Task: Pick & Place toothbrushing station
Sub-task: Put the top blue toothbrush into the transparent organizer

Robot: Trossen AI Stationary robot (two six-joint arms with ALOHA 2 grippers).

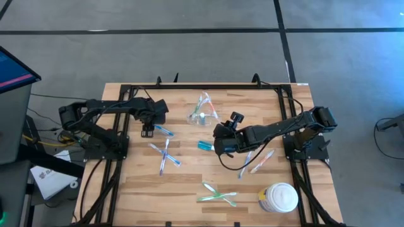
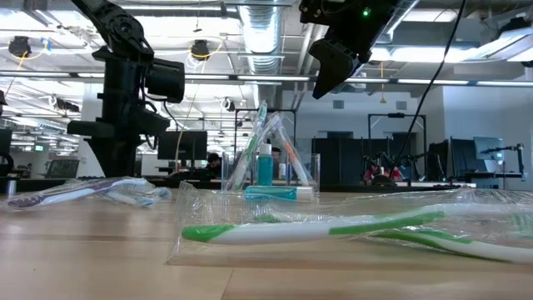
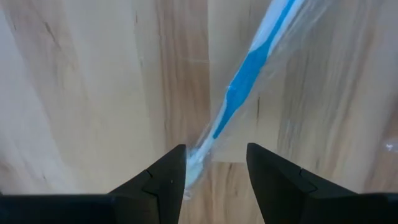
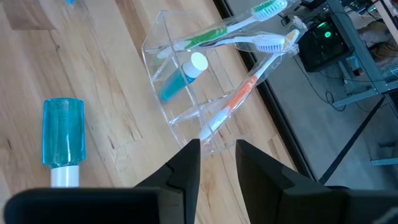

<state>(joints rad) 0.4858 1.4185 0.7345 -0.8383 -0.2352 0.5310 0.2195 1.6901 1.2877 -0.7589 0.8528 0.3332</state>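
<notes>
The wooden table has toothbrush things spread all over it, because they are waiting to be picked up one by one. The white jar sits in a near corner, out of the way.

The clear holder stands near the far middle of the table. It already has some toothbrushes and a small tube leaning inside, so that is where things go.

The right gripper hangs above the table, to the right of the holder and the teal tube lying flat in front of it. Its fingers are open a little and hold nothing. I think it is getting ready for that tube.

The left gripper is low over a blue toothbrush in a clear wrapper. Its fingers are apart, one on each side of the brush's end, so it can pinch it. It is not holding it yet.

Green toothbrushes lie crossed near the front edge.
</notes>
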